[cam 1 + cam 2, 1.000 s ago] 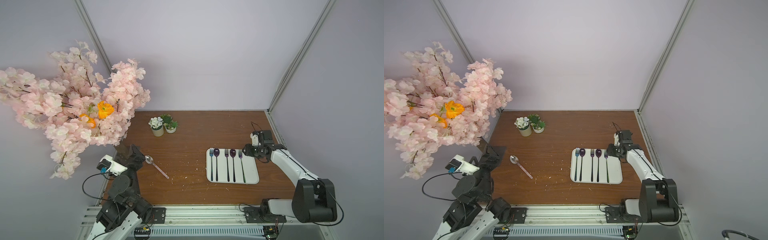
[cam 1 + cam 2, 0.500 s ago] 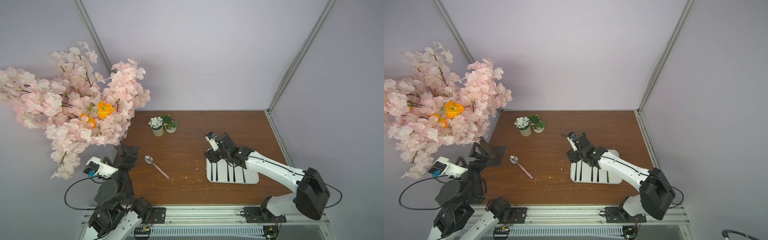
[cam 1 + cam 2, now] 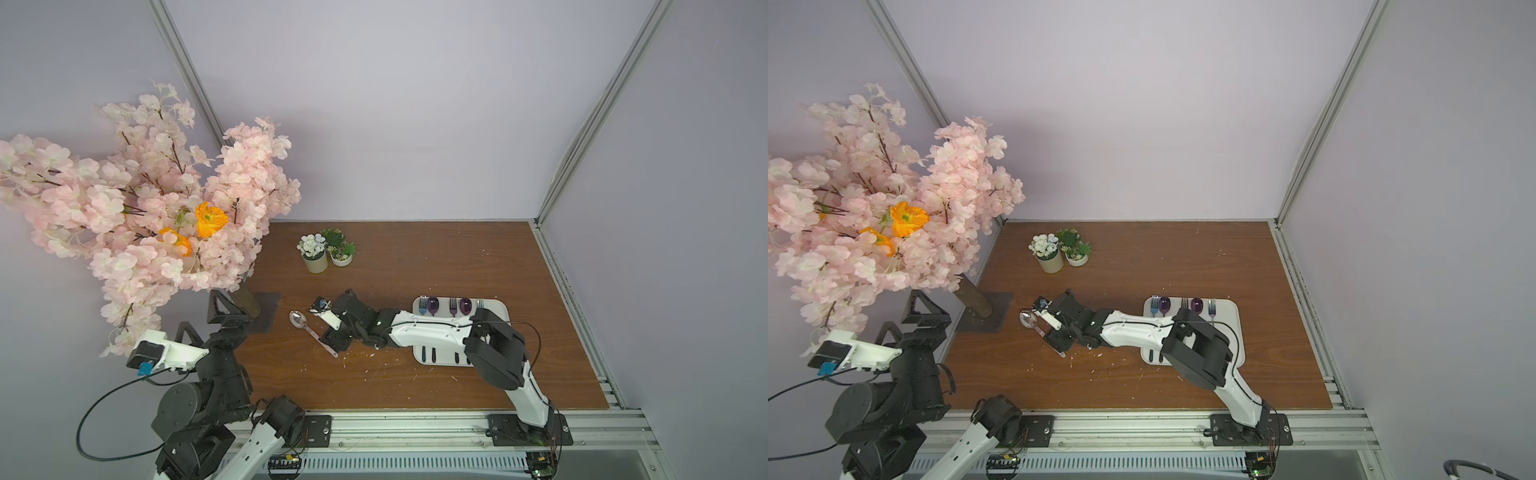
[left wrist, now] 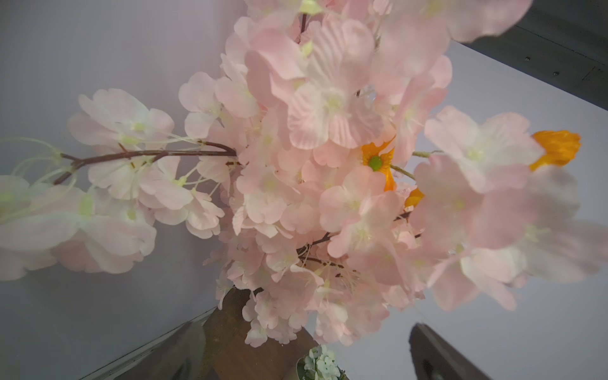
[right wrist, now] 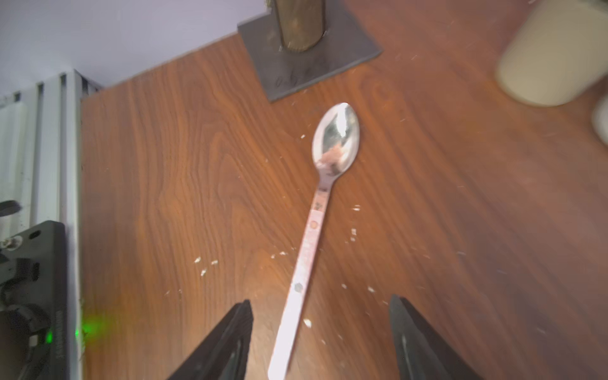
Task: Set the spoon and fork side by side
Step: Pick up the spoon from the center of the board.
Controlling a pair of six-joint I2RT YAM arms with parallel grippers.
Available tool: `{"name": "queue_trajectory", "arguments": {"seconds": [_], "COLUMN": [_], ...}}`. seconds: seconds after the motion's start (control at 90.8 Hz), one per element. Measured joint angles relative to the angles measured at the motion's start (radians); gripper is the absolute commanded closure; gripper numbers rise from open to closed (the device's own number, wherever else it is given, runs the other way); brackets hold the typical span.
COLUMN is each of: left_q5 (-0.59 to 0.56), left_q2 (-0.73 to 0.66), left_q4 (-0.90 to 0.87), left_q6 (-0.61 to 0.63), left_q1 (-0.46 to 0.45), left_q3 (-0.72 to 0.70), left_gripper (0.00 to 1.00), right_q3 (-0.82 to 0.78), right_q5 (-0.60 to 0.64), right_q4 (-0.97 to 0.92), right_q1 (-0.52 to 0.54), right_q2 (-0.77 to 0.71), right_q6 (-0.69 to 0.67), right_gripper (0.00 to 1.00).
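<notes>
Steel spoon: bright, mirror-like bowl and flat, pink-tinged handle, lying diagonally on the wooden table near the blossom tree's base plate. The right gripper is spread astride the handle end, clear of it. The left gripper gapes empty.

Both top views look steeply down from high up, sharing the whole table and blossom tree. The left wrist view faces up, close under that tree; the right wrist view looks closely down beside its trunk.

bare table flanks spoon; tree base beyond.
</notes>
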Motion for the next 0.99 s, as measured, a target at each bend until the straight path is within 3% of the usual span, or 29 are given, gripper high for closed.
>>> {"name": "queue_trajectory", "arguments": {"seconds": [0.176, 0.374, 0.683, 0.991], "left_q5": [0.001, 0.004, 0.004, 0.004], "left_q2": [0.0, 0.001, 0.001, 0.001], "left_q4": [-0.008, -0.018, -0.02, -0.021], "left_q6": [-0.008, -0.011, -0.013, -0.013], "left_q1": [0.0, 0.0, 0.0, 0.0], "left_q3": [0.0, 0.0, -0.001, -0.002], "left_gripper": [0.0, 0.0, 0.0, 0.0], "right_q3": [0.197, 0.286, 0.38, 0.449], "right_q5": [0.0, 0.024, 0.077, 0.107], "right_q4": [-0.073, -0.134, -0.227, -0.29], "right_q1": [0.023, 0.03, 0.032, 0.035], "right_q2": [0.158, 0.249, 0.298, 0.327], "right_q6": [-0.003, 0.016, 0.045, 0.076], "right_gripper": [0.34, 0.37, 0.69, 0.86]}}
